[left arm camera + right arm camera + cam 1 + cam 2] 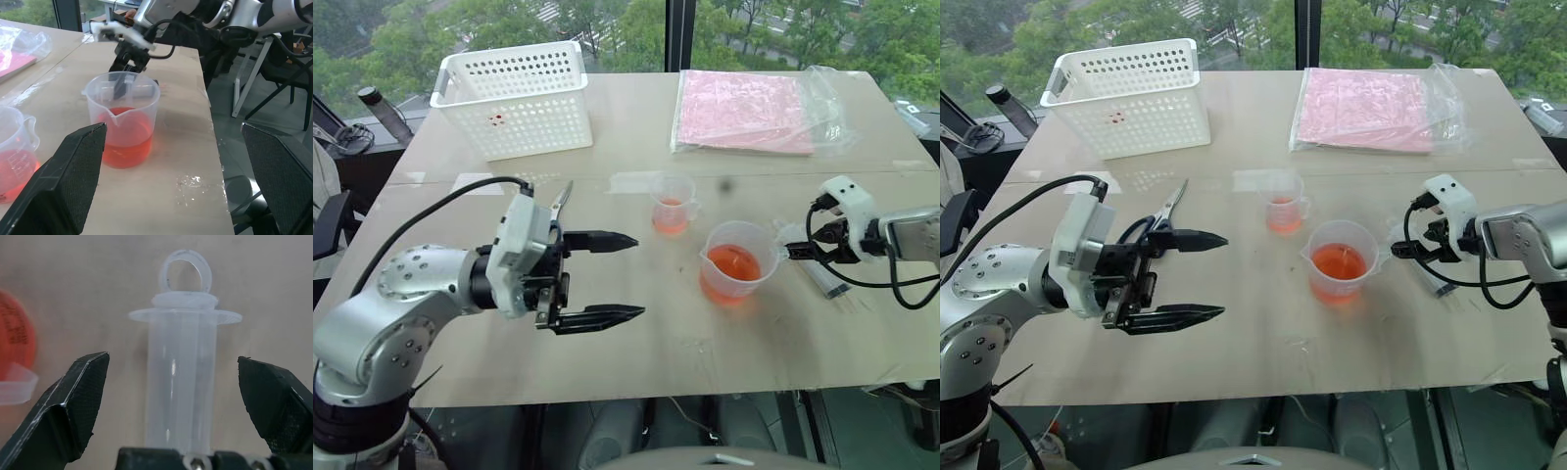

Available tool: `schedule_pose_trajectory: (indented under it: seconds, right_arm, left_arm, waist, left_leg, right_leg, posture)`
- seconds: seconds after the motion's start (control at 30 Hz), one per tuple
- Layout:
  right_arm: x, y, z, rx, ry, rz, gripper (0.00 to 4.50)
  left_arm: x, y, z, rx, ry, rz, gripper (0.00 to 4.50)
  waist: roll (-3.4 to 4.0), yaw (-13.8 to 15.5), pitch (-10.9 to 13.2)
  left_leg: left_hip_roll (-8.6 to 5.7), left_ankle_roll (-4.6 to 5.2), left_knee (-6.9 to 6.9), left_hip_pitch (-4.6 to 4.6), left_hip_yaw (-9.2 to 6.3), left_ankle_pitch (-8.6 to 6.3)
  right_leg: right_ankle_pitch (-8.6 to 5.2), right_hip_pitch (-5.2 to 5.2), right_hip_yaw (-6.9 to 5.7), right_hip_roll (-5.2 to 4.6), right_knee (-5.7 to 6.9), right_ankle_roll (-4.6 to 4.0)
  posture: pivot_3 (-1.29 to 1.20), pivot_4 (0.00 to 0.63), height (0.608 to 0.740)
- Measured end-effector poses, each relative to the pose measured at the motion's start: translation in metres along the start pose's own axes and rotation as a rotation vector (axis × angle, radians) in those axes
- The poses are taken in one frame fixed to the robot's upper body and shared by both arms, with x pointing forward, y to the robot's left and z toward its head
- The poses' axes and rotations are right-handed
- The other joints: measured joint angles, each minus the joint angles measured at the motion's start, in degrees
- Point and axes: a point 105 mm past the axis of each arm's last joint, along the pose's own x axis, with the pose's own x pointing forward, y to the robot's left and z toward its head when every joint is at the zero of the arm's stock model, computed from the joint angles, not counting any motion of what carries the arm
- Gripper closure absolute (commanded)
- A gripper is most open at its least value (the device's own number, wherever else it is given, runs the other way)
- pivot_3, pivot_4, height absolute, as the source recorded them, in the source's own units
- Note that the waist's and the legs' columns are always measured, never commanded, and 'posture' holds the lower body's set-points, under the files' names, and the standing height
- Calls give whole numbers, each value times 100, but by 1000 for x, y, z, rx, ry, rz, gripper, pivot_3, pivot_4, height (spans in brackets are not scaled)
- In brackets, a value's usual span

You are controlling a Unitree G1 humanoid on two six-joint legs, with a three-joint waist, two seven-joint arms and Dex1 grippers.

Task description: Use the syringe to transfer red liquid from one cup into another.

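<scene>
**Right claw drops over the syringe**

Nearest the camera, lower left of the head view, the left gripper point(597, 277) hangs above the pale wooden table point(636, 352), its two black fingers spread wide and nothing between them. Just right of centre stands the larger clear plastic spouted beaker point(736, 262), holding orange-red liquid point(732, 264). Up and left of it, close by, sits the small clear handled cup point(673, 203) with a shallower pool of the same red. At the right edge the right gripper point(173, 396) reaches down just beside the beaker, and the wrist view shows its fingers parted on either side of the large clear plastic syringe point(182, 382), which lies flat on the table with gaps both sides, untouched. Upper left rests a white perforated plastic basket point(516, 98); upper right, a pink sheet in a clear bag point(744, 110).
</scene>
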Motion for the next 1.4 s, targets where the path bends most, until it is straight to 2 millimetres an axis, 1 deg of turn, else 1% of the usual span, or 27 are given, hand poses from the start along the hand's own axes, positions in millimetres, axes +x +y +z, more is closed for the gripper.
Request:
schedule_pose_trajectory:
  seconds: [0.1,0.13,0.27,0.33,0.37,0.4,0.43,0.5,0.53,0.57,0.63,0.7,0.77,0.83,0.9,0.97,1.07,1.13,1.23,1.3,1.33,1.4]
  right_arm:
    - [2,-2,3,-21,23,11,2679]
    - [3,-2,4,-45,30,21,2983]
    - [1,-6,2,-104,46,38,3024]
    - [-8,-12,-3,-129,31,31,3024]
    - [-16,-12,0,-108,-29,54,3024]
    - [-23,-8,7,-85,-100,96,3025]
    - [-46,2,28,-48,-287,187,3025]
    - [-80,12,48,-85,-464,233,3025]
    - [-110,22,61,-119,-640,254,3025]
    - [-133,36,69,-160,-790,285,3025]
    - [-154,54,71,-186,-929,321,3025]
    - [-161,70,69,-191,-1006,356,3025]
    - [-157,94,66,-179,-1087,412,3025]
    - [-140,111,62,-105,-1152,447,3025]
    - [-118,126,57,-64,-1129,464,3025]
    - [-102,127,55,-55,-1177,385,3025]
    - [-85,122,49,-74,-1197,293,3025]
    - [-72,119,43,-103,-1205,237,3025]
    - [-54,122,35,-147,-1222,212,3025]
    - [-45,125,32,-152,-1233,215,3025]
    - [-42,127,30,-158,-1256,214,3025]
    - [-42,132,31,-166,-1283,231,3025]
  left_arm:
    - [2,-2,1,8,0,7,0]
    - [3,-1,1,10,0,15,0]
    - [3,0,0,5,1,33,0]
    - [3,2,0,1,-4,51,0]
    - [4,4,0,-4,-17,65,0]
    - [4,5,1,-8,-28,74,0]
    - [6,7,2,-12,-47,91,0]
    - [7,10,3,-13,-57,104,0]
    - [8,12,2,-20,-68,125,0]
    - [8,16,1,-35,-80,146,0]
    - [7,24,-3,-45,-71,194,0]
    - [5,33,-5,-50,-55,243,0]
    - [6,42,-4,-75,-65,244,0]
    - [9,51,2,-80,-100,242,0]
    - [9,58,8,-69,-115,250,0]
    - [12,64,11,-57,-112,241,0]
    - [16,70,13,-54,-116,232,0]
    - [21,76,21,-46,-141,222,0]
    - [28,83,37,-11,-161,212,0]
    - [34,88,41,9,-144,208,0]
    - [42,92,45,8,-134,203,0]
    - [50,98,49,23,-117,205,0]
  waist:
    - [2,-16,0]
    - [2,-17,-1]
    - [4,-17,0]
    - [8,41,2]
    - [8,66,3]
    - [11,76,5]
    - [22,90,11]
    - [36,103,7]
    - [35,122,5]
    - [36,126,4]
    - [34,123,3]
    - [35,124,2]
    - [35,119,1]
    - [22,119,-8]
    - [28,115,-5]
    - [26,121,-6]
    - [25,108,-7]
    - [25,99,-7]
    - [25,74,-7]
    - [25,47,-7]
    - [25,31,-7]
    - [24,0,-7]
  left_leg:
    - [0,0,1,1,1,0]
    - [0,0,1,2,1,0]
    - [0,0,1,1,1,0]
    - [-1,0,1,-2,0,-1]
    - [-1,0,0,-5,0,-1]
    - [-1,0,0,-8,1,-1]
    - [-1,0,-1,-8,2,-1]
    - [0,-1,-4,-4,2,-1]
    - [2,-2,-6,-2,-2,-1]
    - [3,-2,-6,-1,-5,-1]
    - [3,-2,-2,1,-5,-1]
    - [2,-1,3,3,-3,-1]
    - [2,-1,9,4,-1,-1]
    - [2,-2,9,7,-4,0]
    - [-5,-1,10,2,9,1]
    - [-7,-1,11,2,13,0]
    - [-5,-2,11,2,25,1]
    - [0,-12,10,4,27,7]
    - [2,-23,9,8,29,14]
    - [3,-25,10,12,32,15]
    - [3,-25,11,13,31,16]
    - [3,-25,13,13,32,15]
  right_leg:
    - [0,0,2,0,0,0]
    - [0,0,2,0,0,0]
    - [0,-1,2,1,1,0]
    - [0,-4,0,0,-1,0]
    - [0,-5,1,0,-2,1]
    - [0,-7,2,0,-1,1]
    - [1,-7,4,0,1,2]
    - [1,-7,3,0,3,2]
    - [1,-4,-1,4,2,1]
    - [1,-2,-3,5,2,1]
    - [1,1,-2,6,5,1]
    - [2,3,3,5,9,2]
    - [6,2,8,7,13,4]
    - [8,2,8,12,19,6]
    - [8,-18,28,14,36,6]
    - [8,-27,41,40,38,6]
    - [8,-41,64,51,49,7]
    - [8,-49,71,56,62,7]
    - [8,-53,80,59,84,6]
    - [8,-52,85,62,86,6]
    - [8,-53,86,63,87,6]
    - [8,-52,88,64,86,6]
  posture:
    - [0,150,740]
    - [0,150,740]
    - [0,150,740]
    - [0,150,740]
    - [0,150,740]
    - [0,150,740]
    - [0,150,740]
    - [0,150,740]
    - [0,150,740]
    - [0,150,740]
    - [0,150,740]
    - [0,150,740]
    - [0,150,740]
    - [0,150,740]
    - [0,150,740]
    - [0,150,740]
    - [0,150,740]
    - [0,150,740]
    - [0,150,740]
    - [0,150,740]
    - [0,150,740]
    - [0,150,740]
